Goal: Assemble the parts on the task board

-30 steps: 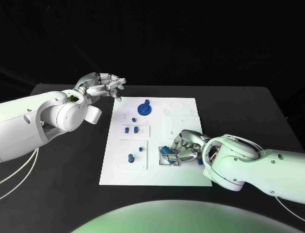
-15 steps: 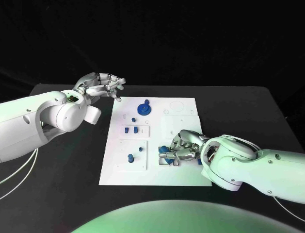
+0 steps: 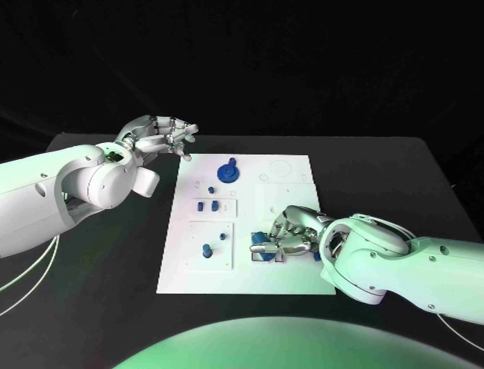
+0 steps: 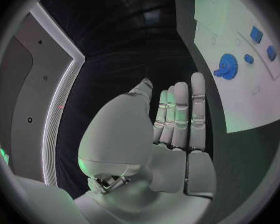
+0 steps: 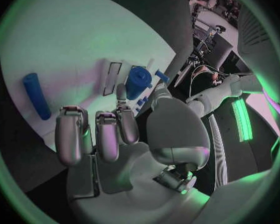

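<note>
One white task board lies on one black bench. Two white arms reach in, each ending in a silver hand: the left hand at the upper left of the frame, the right hand low on the board. About seven blue parts can be counted on the board; those under the right hand are hard to separate.

Task board showing white on a black table. Parts showing blue: round geared piece near the board's far edge, small pegs mid-board, cylinder lying flat. Hands showing silver, arms white.
</note>
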